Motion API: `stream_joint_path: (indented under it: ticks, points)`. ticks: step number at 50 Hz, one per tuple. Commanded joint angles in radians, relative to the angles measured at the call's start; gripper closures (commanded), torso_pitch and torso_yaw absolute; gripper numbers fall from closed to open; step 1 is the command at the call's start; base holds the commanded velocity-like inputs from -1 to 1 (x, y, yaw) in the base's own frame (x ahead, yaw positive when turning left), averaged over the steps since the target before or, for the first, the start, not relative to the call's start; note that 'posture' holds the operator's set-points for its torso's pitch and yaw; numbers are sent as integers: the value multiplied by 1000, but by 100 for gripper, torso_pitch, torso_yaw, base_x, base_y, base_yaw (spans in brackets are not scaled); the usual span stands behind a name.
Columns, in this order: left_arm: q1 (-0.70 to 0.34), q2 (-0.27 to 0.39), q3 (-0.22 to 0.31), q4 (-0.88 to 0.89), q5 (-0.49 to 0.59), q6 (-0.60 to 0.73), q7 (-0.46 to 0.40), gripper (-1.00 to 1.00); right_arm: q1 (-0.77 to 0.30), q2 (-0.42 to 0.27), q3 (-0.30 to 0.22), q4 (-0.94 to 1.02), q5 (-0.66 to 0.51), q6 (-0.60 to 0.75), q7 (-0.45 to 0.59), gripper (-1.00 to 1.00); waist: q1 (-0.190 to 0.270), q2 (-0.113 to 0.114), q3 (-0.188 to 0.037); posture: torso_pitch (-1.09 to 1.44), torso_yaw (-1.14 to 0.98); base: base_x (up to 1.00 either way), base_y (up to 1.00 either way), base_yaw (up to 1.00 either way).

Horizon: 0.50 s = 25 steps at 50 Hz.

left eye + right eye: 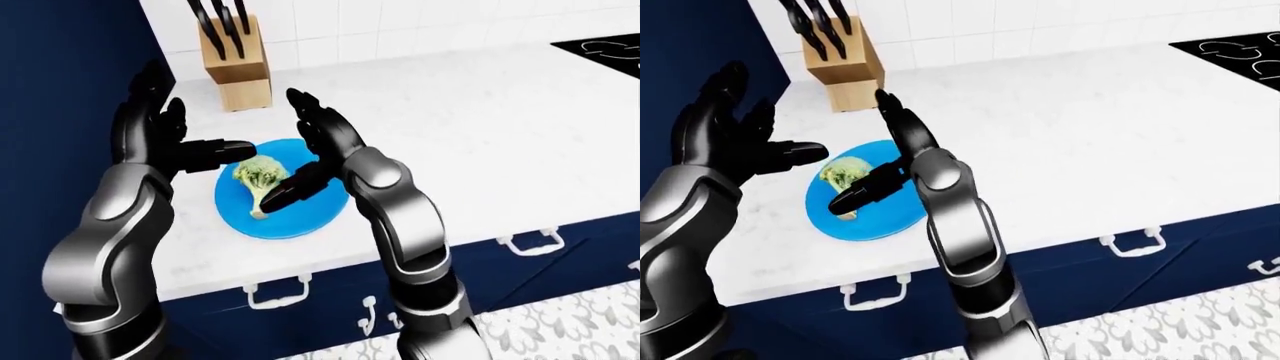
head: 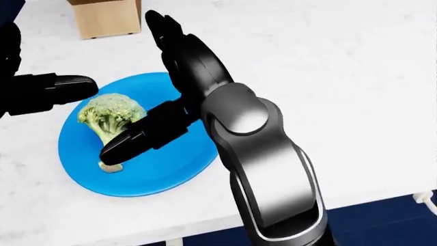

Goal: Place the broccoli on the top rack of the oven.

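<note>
Head view: broccoli (image 2: 109,117) lying on its side on blue plate (image 2: 164,171), stem toward the view's bottom, plate resting on white countertop (image 2: 328,77), presumably staged there for pickup. Right hand (image 2: 153,110) spread open, one finger crossing over the stem, nothing gripped. Left hand (image 1: 165,139) open at the plate's left edge, one finger pointing toward the floret; contact unclear. Knife block (image 1: 237,64) stands beyond. Oven not shown.

The right hand (image 2: 170,77) hides part of the broccoli (image 2: 109,114) stalk; the head view's top edge crops the knife block (image 2: 106,18).
</note>
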Motion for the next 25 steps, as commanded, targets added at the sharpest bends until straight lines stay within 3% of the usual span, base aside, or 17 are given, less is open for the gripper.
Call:
stream_joint_path:
  ticks: [1, 25]
  points:
    - [-23, 12, 7, -20, 2, -44, -2, -100, -37, 11, -5, -19, -12, -56, 2, -100, 0, 7, -26, 0, 0, 0, 0, 0]
    - [-24, 13, 7, -38, -11, -24, 11, -100, -69, 80, -10, 145, 4, -173, -37, -100, -3, 16, -28, 0, 0, 0, 0, 0]
